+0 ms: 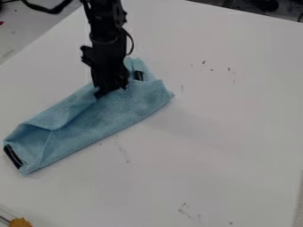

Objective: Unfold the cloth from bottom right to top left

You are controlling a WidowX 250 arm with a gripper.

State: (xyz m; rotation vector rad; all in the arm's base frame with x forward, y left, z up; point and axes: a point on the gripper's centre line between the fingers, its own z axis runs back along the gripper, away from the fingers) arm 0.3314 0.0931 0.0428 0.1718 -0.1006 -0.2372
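The black gripper (pixel 111 88) hangs down at the upper left, over the upper part of the light blue cloth (pixel 100 122). Its tip meets or covers the cloth near the upper-left edge, and the contact itself is hidden. The cloth lies as a long folded strip, slanting from lower left to upper right. Creases and a folded-over flap show at its left end, where a black strip (pixel 13 156) sits on the edge. A second black strip (pixel 138 75) shows near the upper right end, just right of the gripper.
A white tabletop (pixel 207 133) with small dark marks surrounds the cloth. An orange-yellow object (pixel 20 222) is at the bottom left corner. Dark items and a cable lie beyond the table's top edge.
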